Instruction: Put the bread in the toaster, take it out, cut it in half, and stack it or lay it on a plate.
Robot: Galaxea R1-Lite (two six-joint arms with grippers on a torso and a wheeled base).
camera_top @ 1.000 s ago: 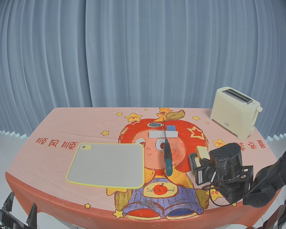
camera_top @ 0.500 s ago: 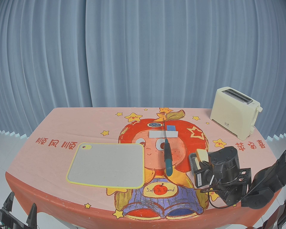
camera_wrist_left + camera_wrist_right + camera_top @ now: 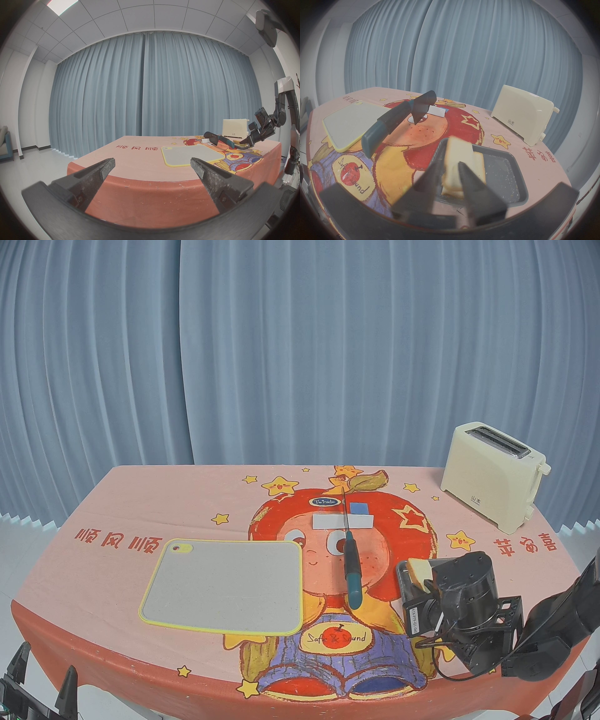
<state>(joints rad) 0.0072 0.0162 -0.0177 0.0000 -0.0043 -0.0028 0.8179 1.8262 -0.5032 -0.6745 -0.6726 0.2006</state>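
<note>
The right end effector point(image 3: 451, 164) pinched a pale square bread slice point(image 3: 459, 148) at the dark grey tray point(image 3: 503, 170); the left end effector point(image 3: 153, 162) stood wide open.

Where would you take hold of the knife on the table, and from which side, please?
Take the knife by the teal near end of its handle, coming down from above and pinching across its width. The handle is the thick part and lies toward the robot; the thin blade points away, across a white block. The left hand is open and free.
</note>
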